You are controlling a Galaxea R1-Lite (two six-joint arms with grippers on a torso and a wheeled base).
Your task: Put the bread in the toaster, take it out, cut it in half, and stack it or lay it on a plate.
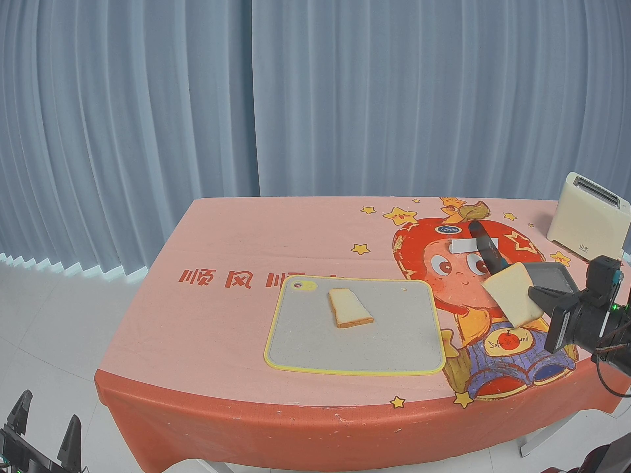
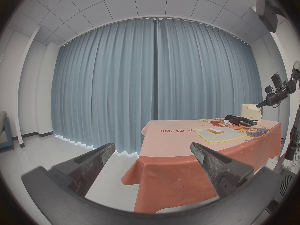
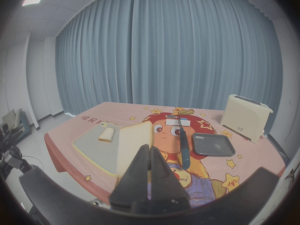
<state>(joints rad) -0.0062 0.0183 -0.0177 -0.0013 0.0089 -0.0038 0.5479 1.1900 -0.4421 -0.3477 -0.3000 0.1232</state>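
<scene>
My right gripper is shut on a half slice of bread and holds it in the air over the table's right side, just left of the dark plate. In the right wrist view that bread stands upright between the closed fingers. The other half slice lies on the grey cutting board. A knife rests on the tablecloth behind the held bread. The cream toaster stands at the far right corner. My left gripper hangs open, low and well off the table's left.
The table has a pink printed cloth, with bare cloth left of the board. The plate sits between the knife and the toaster. A blue curtain hangs behind.
</scene>
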